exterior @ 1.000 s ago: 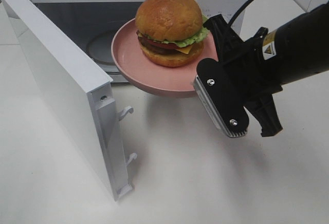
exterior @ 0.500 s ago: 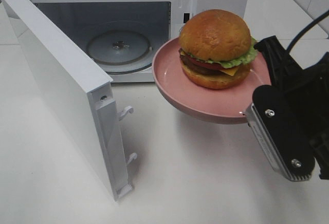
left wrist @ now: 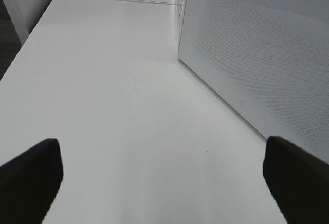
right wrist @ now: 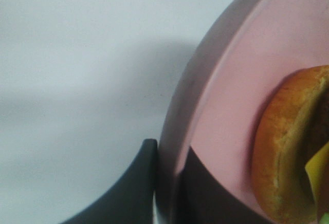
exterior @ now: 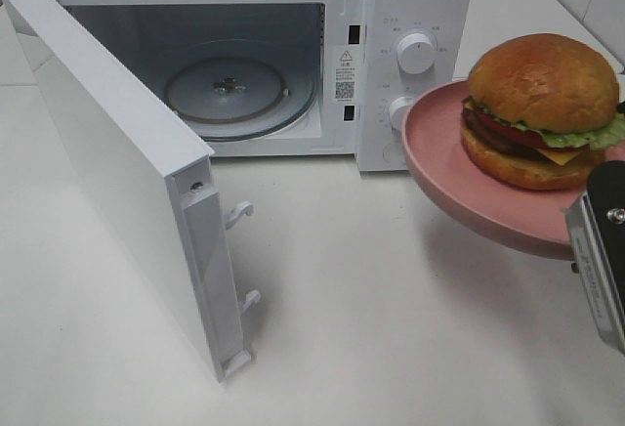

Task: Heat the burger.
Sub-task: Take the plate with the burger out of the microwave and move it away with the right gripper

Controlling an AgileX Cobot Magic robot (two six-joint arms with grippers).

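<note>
Item one on my screens: the burger [exterior: 543, 108], fist-sized, with a glossy golden-brown bun, green lettuce, red tomato, yellow cheese and a dark patty, sitting on a round pink plate [exterior: 449, 167] at the right edge of the high view, raised above the white tabletop [exterior: 391, 328], which carries the plate's shadow. Item two: the right gripper [right wrist: 167, 183], black, its fingers [right wrist: 131, 188] clamped together on the plate's rim, one finger under the lip and one on the upper face; in the right wrist view I see the rim pinched between them and the burger's bun close by on the plate. In the high view only a black and ribbed metal part of that gripper shows at the lower right edge. Item three: a white microwave oven [exterior: 410, 16] at the upper centre of the high view, two round knobs on its panel, its door [exterior: 117, 162] swung wide toward the lower left, a glass turntable [exterior: 234, 89] visible inside. The plate hangs to the right of the oven, clear of its opening. Item four: the left gripper [left wrist: 164, 178], its two dark fingers [left wrist: 31, 175] spread wide apart with nothing between them, hovering over bare white table beside a perforated grey-white panel [left wrist: 257, 54].
</note>
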